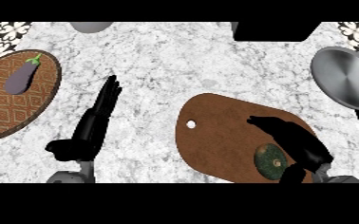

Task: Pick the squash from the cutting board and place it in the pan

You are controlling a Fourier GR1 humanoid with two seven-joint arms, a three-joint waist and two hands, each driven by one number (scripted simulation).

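Observation:
A dark green round squash [270, 161] lies on the brown cutting board [217, 137] near its lower right end. My right hand [294, 140] hovers just right of and above the squash, fingers stretched out toward the upper left, thumb [291, 173] down beside the squash; nothing is held. The grey pan [340, 78] sits at the right edge, partly cut off. My left hand [98, 114] rests open at the lower left, fingers straight and pointing up.
A patterned brown round mat [32, 104] at the left edge carries a purple eggplant [21, 76]. A black object [273, 31] stands at the top right, and a grey round object [91, 26] at the top left.

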